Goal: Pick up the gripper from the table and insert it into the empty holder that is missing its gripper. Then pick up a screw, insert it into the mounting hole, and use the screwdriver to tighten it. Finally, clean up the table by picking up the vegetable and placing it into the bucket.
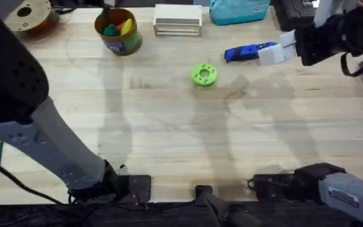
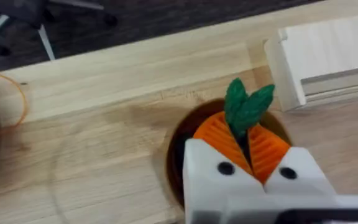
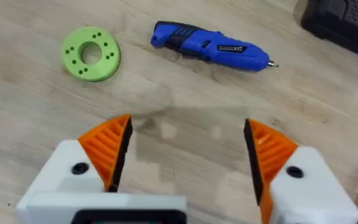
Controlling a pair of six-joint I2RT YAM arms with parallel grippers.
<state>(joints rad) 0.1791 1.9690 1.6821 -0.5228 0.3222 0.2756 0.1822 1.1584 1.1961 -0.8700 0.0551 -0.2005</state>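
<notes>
The left hand [image 2: 253, 163] was clamped on the vegetable [image 2: 246, 109], its green leaves sticking out past the orange pads, directly above the bucket [image 1: 118, 31] at the upper left of the overhead frame. The right hand [image 3: 185, 155] hung wide open over the wooden surface [image 1: 169, 120], the screwdriver [image 3: 210, 46] lying apart beyond it near a green disc [image 3: 91, 53].

The left claw [image 2: 252, 148] pinches the vegetable [image 2: 246, 109] over the bucket [image 2: 178, 163].
</notes>
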